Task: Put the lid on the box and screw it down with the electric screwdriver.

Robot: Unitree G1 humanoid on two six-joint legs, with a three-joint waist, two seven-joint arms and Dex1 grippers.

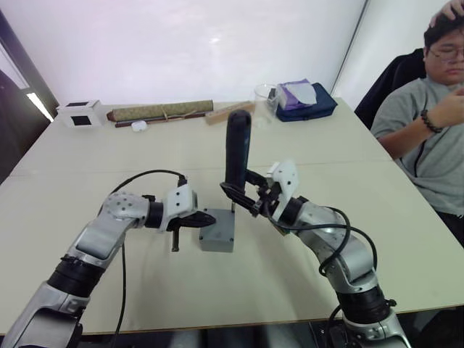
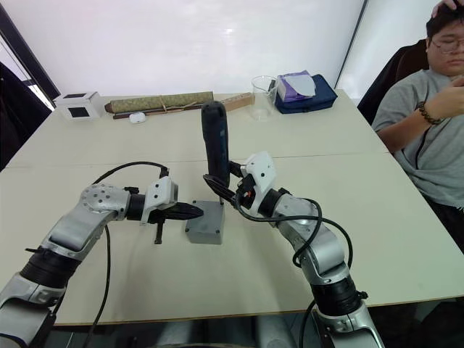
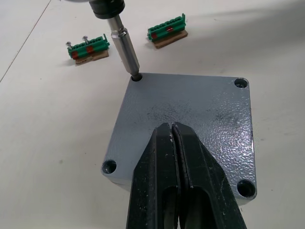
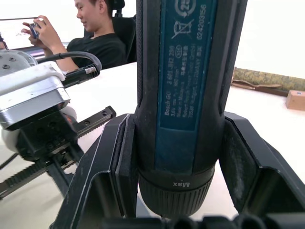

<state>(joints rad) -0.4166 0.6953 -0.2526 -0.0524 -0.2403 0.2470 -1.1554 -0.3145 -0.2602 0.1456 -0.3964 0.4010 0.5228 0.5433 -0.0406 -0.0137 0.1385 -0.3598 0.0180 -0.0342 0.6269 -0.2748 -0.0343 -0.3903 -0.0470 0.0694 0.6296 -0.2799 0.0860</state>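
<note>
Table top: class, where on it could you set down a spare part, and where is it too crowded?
Free: the wide bare stretch of the table beyond the right gripper, towards the seated person, and the band between the box and the far-edge clutter. Crowded: around the box, where the left gripper presses the lid and the screwdriver stands, and along the far edge by the rolled bundle.

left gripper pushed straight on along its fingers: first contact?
Likely the lid itself. The left gripper, fingers shut, already lies over the lid's top on the box. Beyond that, the screwdriver bit at the far corner hole, slightly off that line; depth unclear.
</note>
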